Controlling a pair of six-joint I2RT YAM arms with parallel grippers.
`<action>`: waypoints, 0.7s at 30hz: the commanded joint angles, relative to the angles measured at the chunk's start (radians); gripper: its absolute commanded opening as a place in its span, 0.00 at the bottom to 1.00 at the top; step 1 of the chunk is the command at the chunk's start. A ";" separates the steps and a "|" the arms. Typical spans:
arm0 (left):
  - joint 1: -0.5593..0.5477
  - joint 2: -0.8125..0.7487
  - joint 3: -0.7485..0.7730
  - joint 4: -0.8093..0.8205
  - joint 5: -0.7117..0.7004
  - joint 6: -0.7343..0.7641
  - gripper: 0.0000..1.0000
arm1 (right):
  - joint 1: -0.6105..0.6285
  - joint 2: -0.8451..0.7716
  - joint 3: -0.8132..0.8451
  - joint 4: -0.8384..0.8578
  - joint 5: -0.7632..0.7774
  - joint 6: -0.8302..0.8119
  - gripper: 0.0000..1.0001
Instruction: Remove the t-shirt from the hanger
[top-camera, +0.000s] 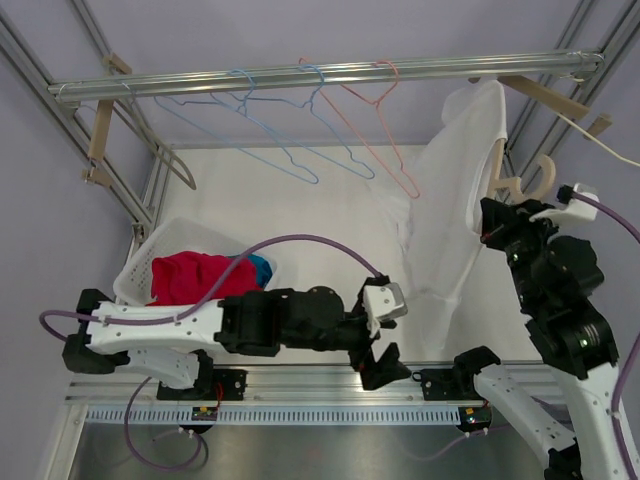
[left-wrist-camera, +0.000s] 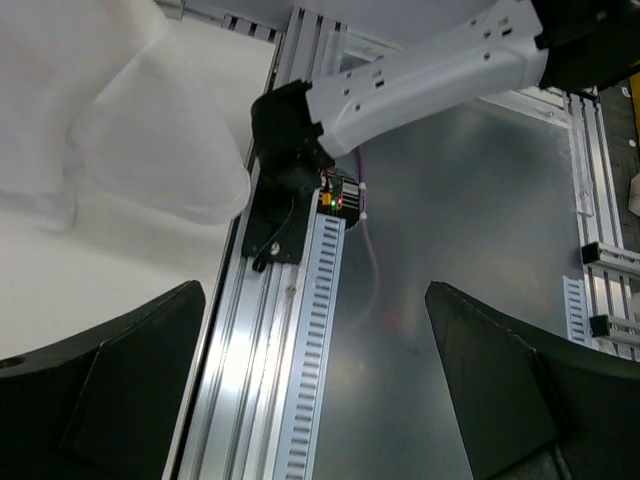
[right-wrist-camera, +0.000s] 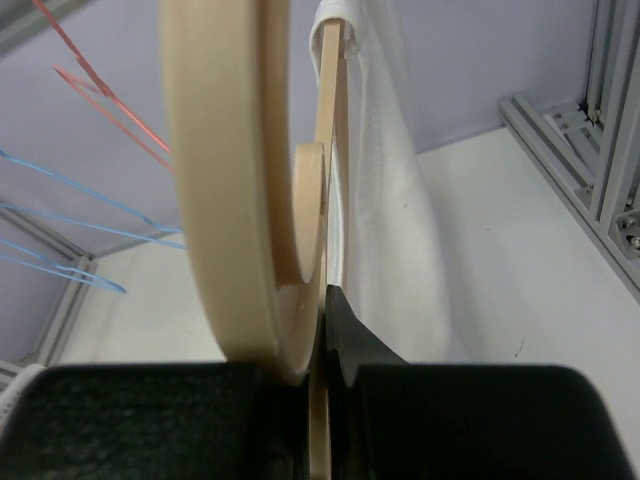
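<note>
right wrist: right claw (right-wrist-camera: 318, 380) clamped on hanger (right-wrist-camera: 225, 200), t-shirt (right-wrist-camera: 390, 220) still draped just beyond; left claw (left-wrist-camera: 315, 380) spread apart.

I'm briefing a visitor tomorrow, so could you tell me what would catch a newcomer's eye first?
The white t-shirt hangs at the right on a wooden hanger, which the right claw grips. At the left, a basket holds red cloth; the left claw gapes open near the front rail.

top external: high behind, looking down the tabletop (top-camera: 250, 215)
left wrist: close, down at front rail (left-wrist-camera: 258, 385)
right wrist: right up against hanger (right-wrist-camera: 222, 200)
shared: t-shirt (top-camera: 455, 200), all three
</note>
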 joint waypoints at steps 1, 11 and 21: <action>-0.033 0.124 0.144 0.110 -0.090 0.042 0.99 | 0.011 -0.087 0.083 -0.017 0.041 0.030 0.00; -0.100 0.500 0.512 0.130 -0.333 0.077 0.99 | 0.011 -0.187 0.200 -0.071 -0.030 0.027 0.00; -0.146 0.594 0.589 0.133 -0.510 0.107 0.64 | 0.012 -0.225 0.235 -0.086 -0.073 0.037 0.00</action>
